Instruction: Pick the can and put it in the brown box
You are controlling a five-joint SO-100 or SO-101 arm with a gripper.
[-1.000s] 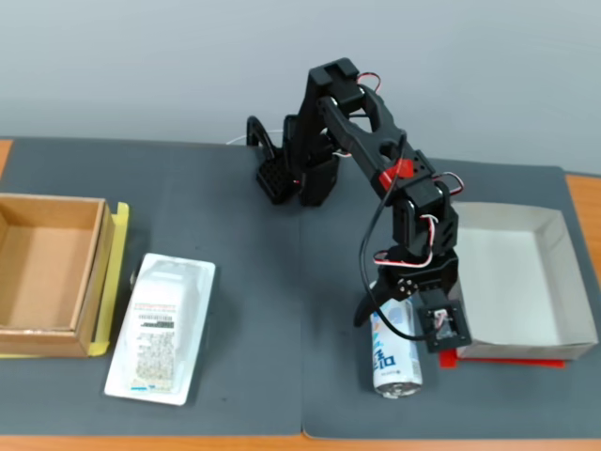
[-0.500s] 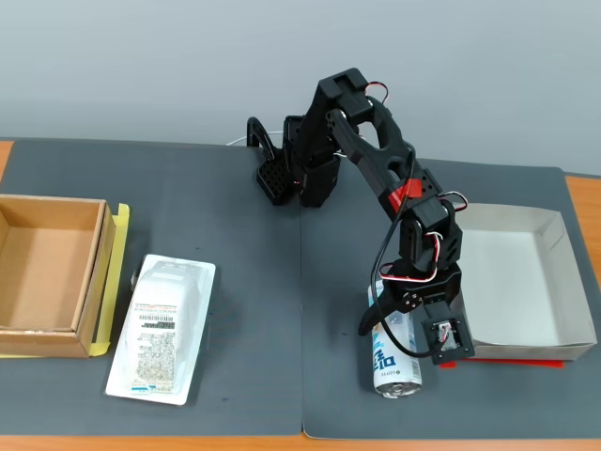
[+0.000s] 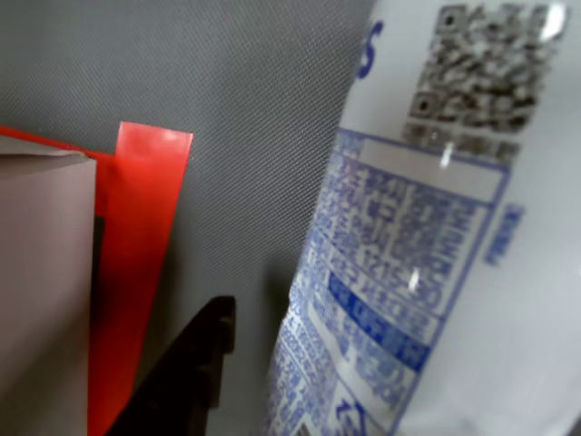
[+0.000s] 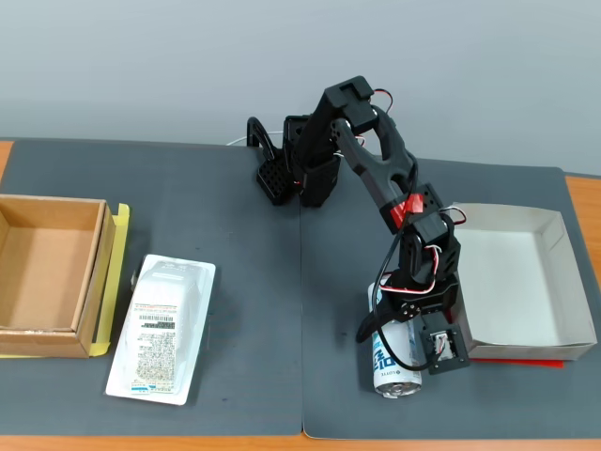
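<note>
The can (image 4: 392,368) lies on its side on the dark mat, silver top toward the front edge, just left of the white tray. In the wrist view the can (image 3: 436,254) fills the right half, showing blue print and a QR code. My gripper (image 4: 402,340) is lowered over the can and straddles it. It is open: one black finger (image 3: 192,368) stands left of the can with mat showing between them. The other finger is hidden. The brown box (image 4: 92,272) sits empty at the far left of the table.
A flat white plastic-wrapped packet (image 4: 161,327) lies between the box and the can. The white paper tray (image 4: 563,282) on a red underlay (image 4: 526,361) stands close to the right of the can. In the wrist view the tray wall (image 3: 41,291) and underlay (image 3: 136,272) are at left.
</note>
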